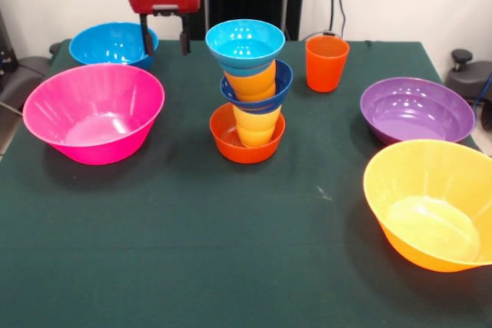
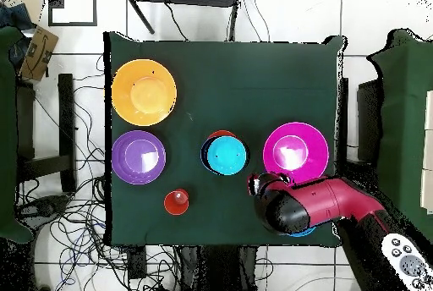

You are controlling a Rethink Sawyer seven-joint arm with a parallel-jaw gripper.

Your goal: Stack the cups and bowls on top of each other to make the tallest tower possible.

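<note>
The tower stands mid-table: a small orange-red bowl at the base, a yellow cup, a dark blue bowl, a light orange cup and a cyan bowl on top. From overhead only the cyan bowl shows clearly. The red-orange cup stands alone to the tower's right. My gripper hangs open and empty to the left of the tower's top, just right of the medium blue bowl. Overhead, the arm covers that bowl.
A large pink bowl sits at left, a purple bowl at right, and a large yellow-orange bowl at front right near the table edge. Overhead they show as pink, purple and yellow-orange.
</note>
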